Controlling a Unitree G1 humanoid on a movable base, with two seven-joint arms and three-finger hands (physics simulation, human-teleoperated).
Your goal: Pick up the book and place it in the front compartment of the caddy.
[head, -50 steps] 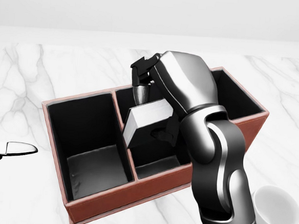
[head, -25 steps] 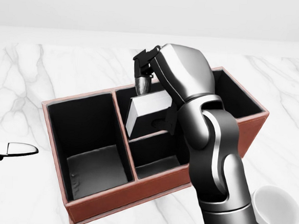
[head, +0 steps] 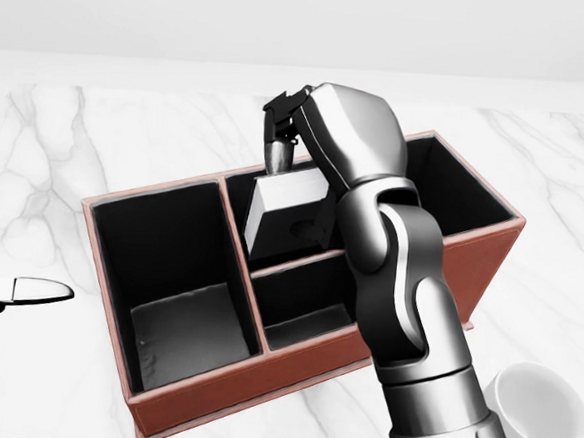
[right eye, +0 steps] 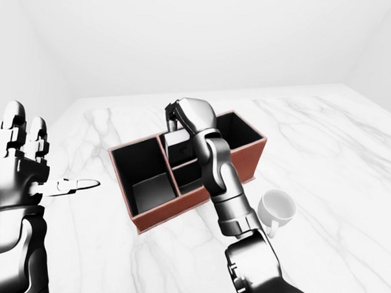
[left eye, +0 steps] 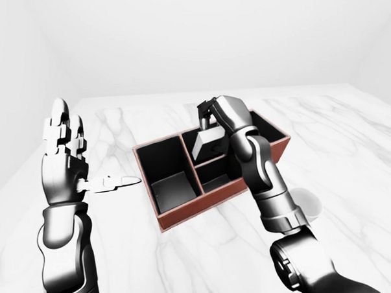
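The caddy point(head: 111, 276) is a red-brown box with black compartments on the white marble top. It has one long compartment at the left of the head view. Beside that, a divider separates an upper compartment from a lower one. My right hand point(head: 279, 156) is shut on the top edge of the grey book point(head: 280, 214). It holds the book nearly upright, with its lower end inside the upper middle compartment. My right hand and forearm cross in front of the caddy between its middle and right compartments. My left hand point(left eye: 64, 147) is open and raised, left of the caddy and apart from it.
A white mug point(head: 544, 407) stands on the marble at the lower right of the head view, close to my right forearm. A white wall runs behind the counter. One left fingertip point(head: 21, 291) reaches into the head view at its left edge.
My right hand has carried the book toward the top of the head view and turned it more upright, from over the divider into the upper middle compartment. The left hand has not moved.
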